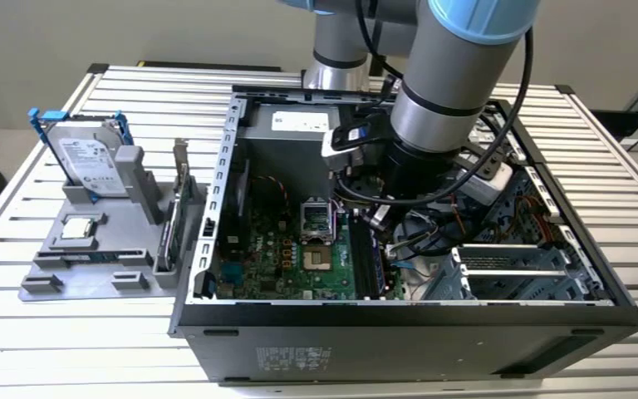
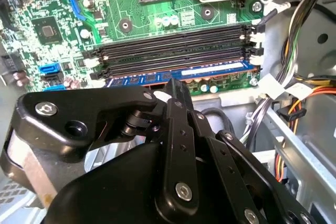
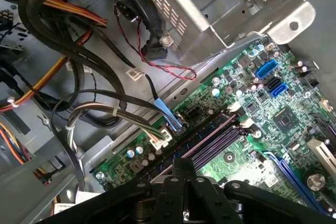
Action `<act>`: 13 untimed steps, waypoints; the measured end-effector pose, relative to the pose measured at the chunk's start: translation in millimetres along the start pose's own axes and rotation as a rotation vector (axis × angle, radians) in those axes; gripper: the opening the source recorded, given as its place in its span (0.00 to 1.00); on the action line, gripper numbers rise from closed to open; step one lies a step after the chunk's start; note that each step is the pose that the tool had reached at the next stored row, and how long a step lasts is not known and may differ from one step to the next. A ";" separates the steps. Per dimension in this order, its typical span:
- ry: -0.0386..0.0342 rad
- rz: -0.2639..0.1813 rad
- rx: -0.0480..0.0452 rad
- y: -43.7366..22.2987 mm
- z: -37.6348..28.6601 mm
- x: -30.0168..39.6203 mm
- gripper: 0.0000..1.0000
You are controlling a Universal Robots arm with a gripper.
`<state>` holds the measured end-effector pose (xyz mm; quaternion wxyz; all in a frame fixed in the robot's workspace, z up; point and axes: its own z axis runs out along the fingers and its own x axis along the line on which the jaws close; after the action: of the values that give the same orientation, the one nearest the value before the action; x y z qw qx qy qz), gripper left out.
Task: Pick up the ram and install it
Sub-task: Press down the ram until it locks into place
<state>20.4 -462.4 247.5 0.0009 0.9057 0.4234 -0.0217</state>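
The ram (image 2: 210, 71) is a blue-edged stick with a white label. It stands on edge in the memory slot (image 2: 173, 56) row nearest my gripper, on the green motherboard (image 2: 52, 24). My gripper (image 2: 172, 88) is down inside the open computer case (image 1: 408, 332). Its black fingers (image 2: 178, 108) are drawn together on the ram's upper edge near the middle. In the first wrist view the gripper (image 3: 181, 165) tip meets the dark slot row (image 3: 210, 140). In the exterior view the fingers show below the arm's wrist (image 1: 408, 179).
Cable bundles (image 3: 79, 77) and a metal drive cage (image 1: 507, 266) crowd the case beside the slots. The CPU socket (image 1: 316, 249) lies on the slots' other side. Outside, a grey fixture (image 1: 97, 249) holds a hard drive (image 1: 86, 154) and an upright card (image 1: 169, 224).
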 end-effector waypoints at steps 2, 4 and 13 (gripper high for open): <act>-0.0003 -0.018 -0.0007 0.0 0.0 -0.1 0.00; -0.0005 -0.037 -0.0014 -0.1 0.1 -0.1 0.00; -0.0020 -0.127 -0.0050 -0.4 0.1 -0.4 0.00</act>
<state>19.8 -462.4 247.4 0.0022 0.8770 0.4799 -0.0215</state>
